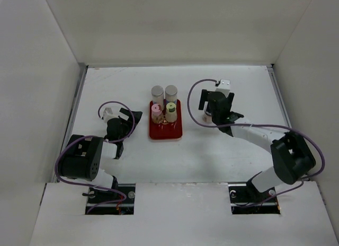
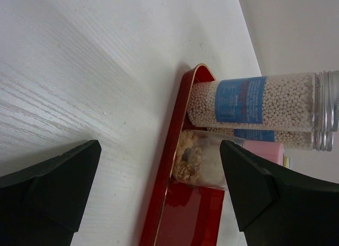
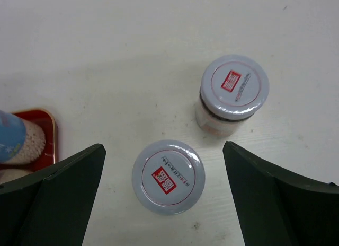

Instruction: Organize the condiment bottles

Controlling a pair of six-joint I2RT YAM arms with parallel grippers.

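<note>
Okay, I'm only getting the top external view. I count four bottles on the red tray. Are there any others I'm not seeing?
Observer: Yes, two. The right wrist view shows a nearer white-lidded jar and a farther white-lidded jar standing on the table, off the red tray.
Operator: Is the right arm holding either?
Observer: No. The right pincer is open, the nearer jar lined up between its jaws, no contact visible.
Operator: What's in the tall ones?
Observer: The left wrist view shows the closest tall jar full of small white beads, with a blue label.
</note>
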